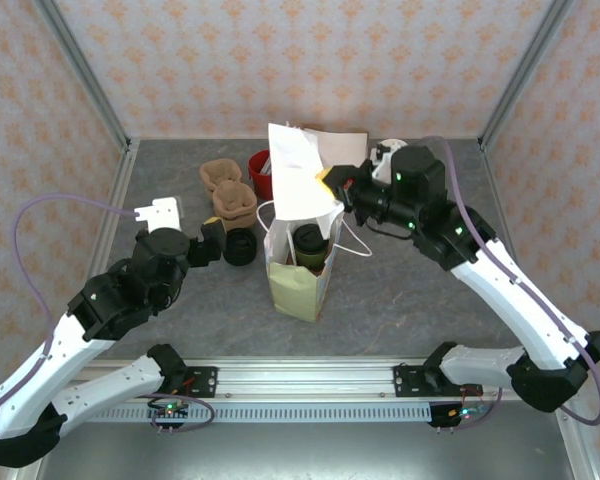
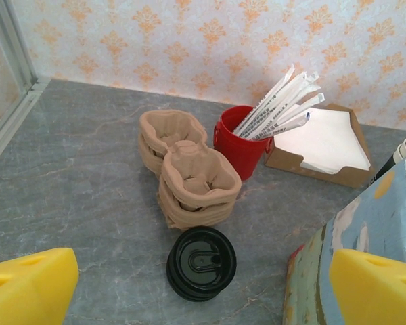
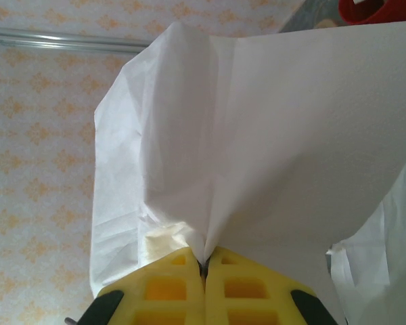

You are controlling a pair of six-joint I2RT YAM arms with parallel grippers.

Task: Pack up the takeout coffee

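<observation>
While patterned walls (image 1: pixel 280 60) enclose the grey table (image 1: pixel 180 310), right pincer (image 3: pixel 204 263) pinches a white paper sheet (image 3: pixel 291 135); left pincer (image 2: pixel 201 288) gapes wide.

Small takeout coffee (image 1: pixel 308 243), black lid, greenish sides, upright inside open paper bag (image 1: pixel 296 290)

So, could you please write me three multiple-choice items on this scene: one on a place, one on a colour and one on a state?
1. The takeout coffee stands: A inside the paper bag; B left of it; C behind it.
2. The cup holding the straws is: A blue; B red; C white.
3. The right gripper is: A wide open; B shut on nothing; C shut on a white paper sheet.
A: its black lid shows within the bag's open top. B: red sides show below the straws. C: it pinches the sheet's fold.
</observation>
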